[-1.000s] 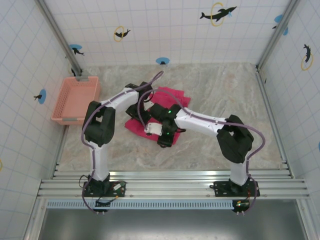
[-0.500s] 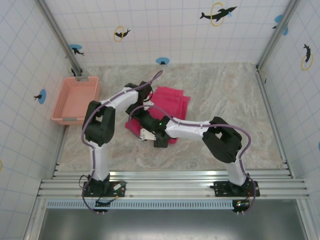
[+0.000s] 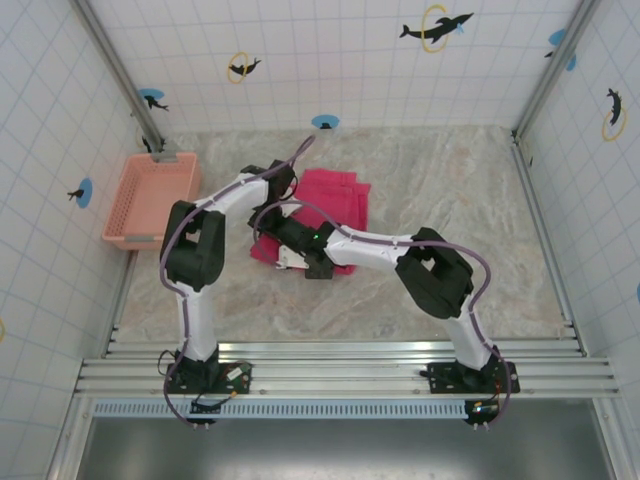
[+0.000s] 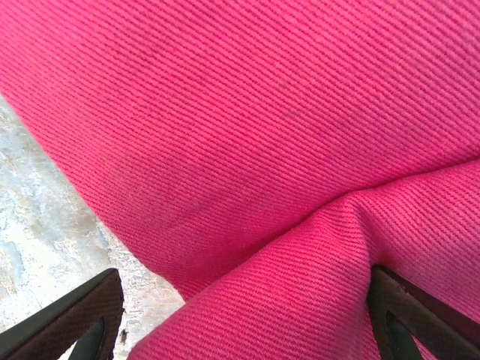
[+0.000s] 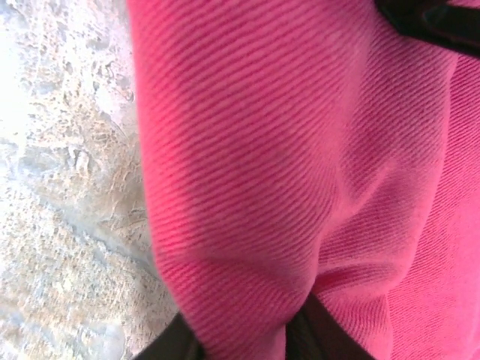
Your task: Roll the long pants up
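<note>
The bright magenta-pink soft cloth long pants (image 3: pixel 340 195) lie folded in the middle of the marbled beige tabletop (image 3: pixel 460 190), their far part squarer than a second ago. The right hand (image 5: pixel 247 341) has slid leftward along the near edge and now pinches a fold. The left hand (image 4: pixel 244 279) hovers spread wide over the cloth's far-left edge.

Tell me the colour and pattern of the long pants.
Plain bright magenta-pink with a fine diagonal weave; the long pants show best in the left wrist view.

white tiled walls (image 3: pixel 340 70) w/ dolphin stickers (image 3: pixel 436 27), beige marbled tabletop (image 3: pixel 460 190), alu rails (image 3: pixel 340 372) at near edge.
</note>
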Tool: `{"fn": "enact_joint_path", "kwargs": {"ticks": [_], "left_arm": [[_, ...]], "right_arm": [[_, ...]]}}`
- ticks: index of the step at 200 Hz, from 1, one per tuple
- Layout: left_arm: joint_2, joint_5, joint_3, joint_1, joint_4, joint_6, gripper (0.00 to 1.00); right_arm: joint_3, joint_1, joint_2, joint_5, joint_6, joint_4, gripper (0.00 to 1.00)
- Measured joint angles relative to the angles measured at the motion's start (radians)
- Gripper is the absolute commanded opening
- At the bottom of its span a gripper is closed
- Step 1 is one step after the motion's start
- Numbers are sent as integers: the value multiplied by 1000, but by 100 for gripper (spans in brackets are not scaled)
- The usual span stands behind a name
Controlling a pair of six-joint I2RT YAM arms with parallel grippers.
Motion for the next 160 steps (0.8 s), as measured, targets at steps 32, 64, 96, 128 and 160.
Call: {"fn": "enact_joint_path", "kwargs": {"ticks": [32, 64, 96, 128, 160], "left_arm": [[1, 16, 19, 27, -13, 0, 91], [19, -2, 124, 48, -68, 2, 93], [22, -29, 227, 64, -91, 16, 93], [24, -39, 242, 65, -102, 24, 93], [26, -39, 242, 65, -114, 26, 92]], "right_arm": [[48, -74, 0, -222, -10, -67, 16], [187, -170, 53, -553, 9, -266, 16], [242, -203, 79, -867, 56, -484, 15], [312, -258, 177, -1154, 117, -639, 16], [334, -350, 274, -1320, 167, -683, 16]]}}
